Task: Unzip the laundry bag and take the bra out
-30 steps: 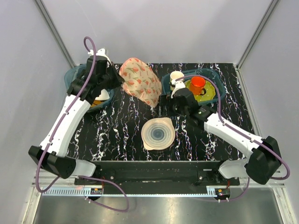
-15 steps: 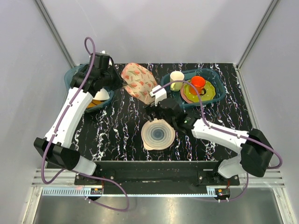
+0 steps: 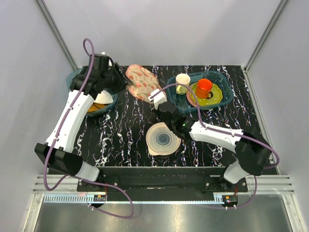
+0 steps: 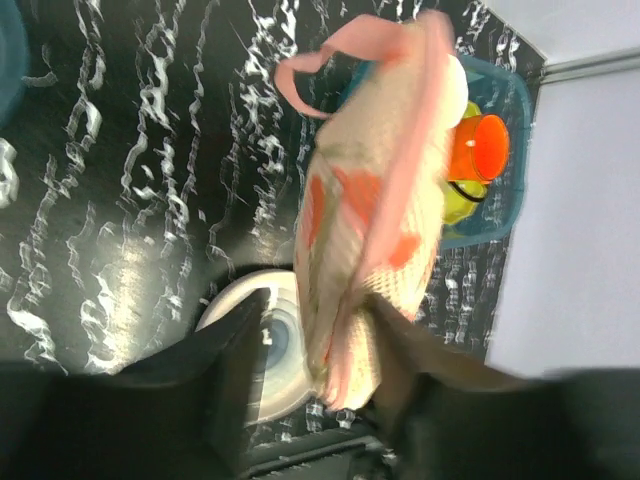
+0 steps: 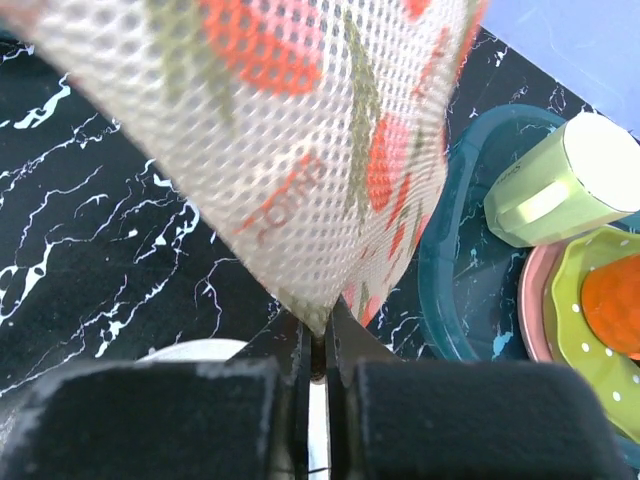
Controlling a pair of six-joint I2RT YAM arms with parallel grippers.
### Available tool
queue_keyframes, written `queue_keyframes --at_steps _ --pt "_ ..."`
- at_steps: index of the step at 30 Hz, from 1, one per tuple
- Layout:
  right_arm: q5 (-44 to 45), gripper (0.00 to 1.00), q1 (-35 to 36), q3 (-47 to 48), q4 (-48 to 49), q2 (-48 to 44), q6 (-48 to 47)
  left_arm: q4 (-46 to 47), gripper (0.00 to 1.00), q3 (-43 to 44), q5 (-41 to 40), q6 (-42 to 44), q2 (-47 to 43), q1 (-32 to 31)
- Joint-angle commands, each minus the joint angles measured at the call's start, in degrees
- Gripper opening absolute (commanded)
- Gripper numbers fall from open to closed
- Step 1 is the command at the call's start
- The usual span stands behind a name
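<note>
We hold the laundry bag in the air between our fingers, left gripper opening at one edge, right gripper pinching the far tip, and we see no bra out yet, so most is left.

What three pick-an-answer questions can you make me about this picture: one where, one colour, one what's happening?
1. Where is the orange cup? A inside the laundry bag; B in the blue tub; C on top of the bag.
2. What colour is the bag's edge trim? A pink; B green; C black.
3. How is the laundry bag? A lying flat; B folded in the tub; C held up, pinched by fingers.
Answers: B, it sits in the tub; A, pink edging shows; C, right fingers grip it.
</note>
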Motion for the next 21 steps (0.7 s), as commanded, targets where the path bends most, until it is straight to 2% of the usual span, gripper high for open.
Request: queue_keyframes --at_steps 1,2,3,7,8,10,15,20,21 --pt "-2.03 0.00 0.16 5.03 -9.74 -4.54 1.60 5.03 0.74 -0.38 -0.63 3.26 -1.68 2.46" --pt "-4.14 0.00 0.16 7.48 -13.36 -4.72 2.57 5.03 0.96 -0.29 -0.81 4.68 -1.41 2.55" --pt "-5.38 0.00 0.07 8.89 -19.05 -4.63 3.80 4.86 0.99 -0.11 -1.77 7.22 -0.98 2.64" --pt "-13.45 0.00 -2.47 17.33 -32.89 -2.18 13.01 4.24 0.99 -0.81 -4.23 11.01 -1.67 3.34" --pt "-18.69 0.00 -3.09 20.13 -35.00 -0.87 13.56 4.33 0.99 -1.68 -4.76 11.37 -2.20 3.43" --pt "-21.72 0.00 -3.88 22.87 -40.98 0.63 14.70 4.59 0.99 -2.57 -5.64 13.30 -3.77 3.43" --pt "-27.61 0.00 -3.97 29.91 -51.51 4.59 12.25 5.55 0.99 -7.12 -3.81 23.21 -8.34 3.43" --pt "-34.03 0.00 -4.67 33.95 -58.39 7.66 9.17 16.53 0.99 -17.50 -0.99 30.79 -18.35 3.35" --pt "-34.74 0.00 -4.76 34.13 -59.53 8.02 7.52 17.67 0.99 -19.34 1.62 32.71 -19.16 3.35"
